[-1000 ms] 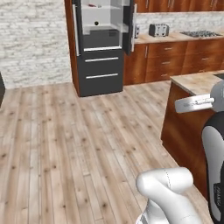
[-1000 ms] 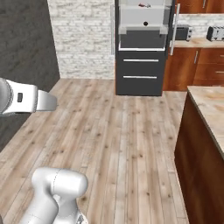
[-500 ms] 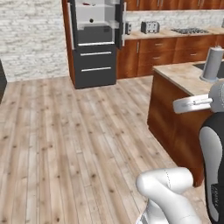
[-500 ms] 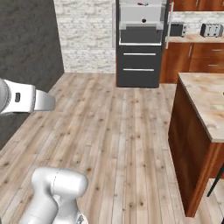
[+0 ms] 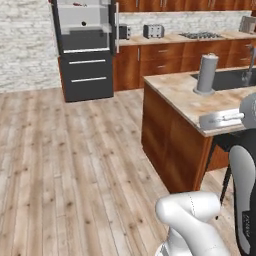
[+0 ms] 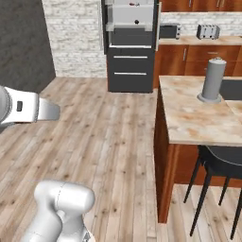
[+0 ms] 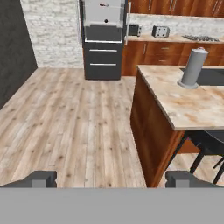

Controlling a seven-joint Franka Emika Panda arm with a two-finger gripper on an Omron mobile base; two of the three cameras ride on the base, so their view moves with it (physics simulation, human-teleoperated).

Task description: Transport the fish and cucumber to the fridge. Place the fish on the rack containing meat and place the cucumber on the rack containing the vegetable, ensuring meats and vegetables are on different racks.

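Note:
The black fridge (image 5: 87, 75) (image 6: 130, 71) (image 7: 103, 63) stands far across the wood floor with its upper doors open on the white interior. On the upper rack lies the slim red meat (image 7: 104, 4) (image 6: 134, 4). One rack lower sits the small dark round vegetable (image 7: 106, 20) (image 5: 84, 23) (image 6: 136, 21). The fish and the cucumber are out of view. My gripper (image 7: 113, 181) is open with nothing between its fingertips (image 7: 41, 179), and it looks along the floor toward the fridge.
A wooden island with a stone top (image 5: 185, 95) (image 6: 194, 118) (image 7: 183, 105) fills the right side and carries a grey cylinder (image 5: 206, 74) (image 6: 212, 80) (image 7: 192, 68). Black stools (image 6: 217, 170) stand at its near end. A toaster (image 5: 153, 31) sits on the back counter. Open floor lies on the left.
The whole picture has shifted as the base moved: the island has come into view on the right and the fridge sits further left. The gripper stays open.

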